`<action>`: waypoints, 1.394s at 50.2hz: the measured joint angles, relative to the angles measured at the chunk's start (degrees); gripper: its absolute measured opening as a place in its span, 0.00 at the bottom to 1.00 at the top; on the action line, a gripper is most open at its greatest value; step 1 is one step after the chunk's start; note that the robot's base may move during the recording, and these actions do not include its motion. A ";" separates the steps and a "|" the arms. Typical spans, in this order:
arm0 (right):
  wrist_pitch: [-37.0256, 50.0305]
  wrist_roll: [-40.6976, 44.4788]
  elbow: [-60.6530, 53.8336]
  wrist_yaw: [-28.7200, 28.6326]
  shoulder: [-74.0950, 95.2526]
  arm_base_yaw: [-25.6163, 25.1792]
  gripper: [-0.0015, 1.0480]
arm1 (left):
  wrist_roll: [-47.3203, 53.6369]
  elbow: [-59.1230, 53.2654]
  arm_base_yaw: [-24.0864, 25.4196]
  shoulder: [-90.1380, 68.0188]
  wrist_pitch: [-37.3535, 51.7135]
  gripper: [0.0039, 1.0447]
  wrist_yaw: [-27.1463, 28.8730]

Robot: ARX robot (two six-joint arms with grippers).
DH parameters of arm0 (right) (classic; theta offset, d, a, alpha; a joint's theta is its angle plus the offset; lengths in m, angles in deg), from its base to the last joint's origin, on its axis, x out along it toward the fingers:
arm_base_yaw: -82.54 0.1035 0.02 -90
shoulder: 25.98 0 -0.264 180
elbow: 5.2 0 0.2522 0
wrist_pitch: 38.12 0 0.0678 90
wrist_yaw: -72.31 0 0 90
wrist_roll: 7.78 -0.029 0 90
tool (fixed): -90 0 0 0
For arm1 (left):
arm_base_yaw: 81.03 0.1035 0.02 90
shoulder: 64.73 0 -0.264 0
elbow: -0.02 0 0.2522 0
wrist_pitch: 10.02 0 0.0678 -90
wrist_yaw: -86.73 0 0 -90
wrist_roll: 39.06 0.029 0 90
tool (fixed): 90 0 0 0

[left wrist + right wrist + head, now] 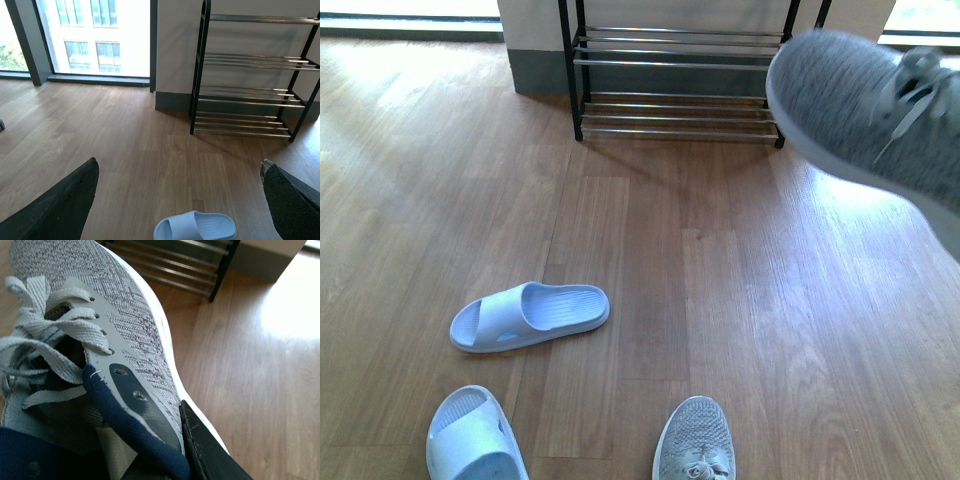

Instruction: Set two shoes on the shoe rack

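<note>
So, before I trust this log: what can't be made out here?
Front view: raised grey sneaker cut by the right edge; its holder out of frame.
Front view: floor sneaker and near slipper cut by the bottom edge.
Right wrist view: sneaker hides all but one finger.

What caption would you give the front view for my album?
Grey sneaker aloft before the shoe rack; two pale-blue slippers and a second sneaker on the wood floor.

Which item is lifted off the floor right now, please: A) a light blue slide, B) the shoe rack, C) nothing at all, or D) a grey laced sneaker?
D: the grey laced sneaker hangs in the air at the right of the front view, while the far slide, the near slide and the second sneaker lie on the floor.
</note>
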 joint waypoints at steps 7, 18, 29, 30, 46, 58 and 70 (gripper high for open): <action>-2.34 -0.13 -4.66 -1.66 -14.32 -3.15 0.02 | 0.00 0.00 0.00 0.00 0.00 0.91 0.00; -10.88 -1.14 -10.56 -6.12 -32.41 -11.87 0.02 | 0.00 0.00 0.00 0.00 0.00 0.91 0.00; -24.02 -4.74 -14.27 -12.96 -53.31 -18.49 0.01 | 0.00 0.00 0.00 0.00 0.00 0.91 0.00; -24.02 -4.79 -14.27 -12.96 -53.37 -18.51 0.02 | 0.00 0.00 0.00 0.00 0.00 0.91 0.00; -24.04 -5.16 -14.38 -12.90 -53.62 -18.56 0.01 | 0.00 0.00 0.00 0.00 0.00 0.91 0.00; -24.04 -5.20 -14.38 -12.87 -53.62 -18.56 0.01 | 0.00 0.00 0.00 0.00 0.00 0.91 0.00; -24.04 -5.20 -14.38 -12.87 -53.62 -18.56 0.01 | 0.00 0.00 -0.02 0.00 0.00 0.91 0.00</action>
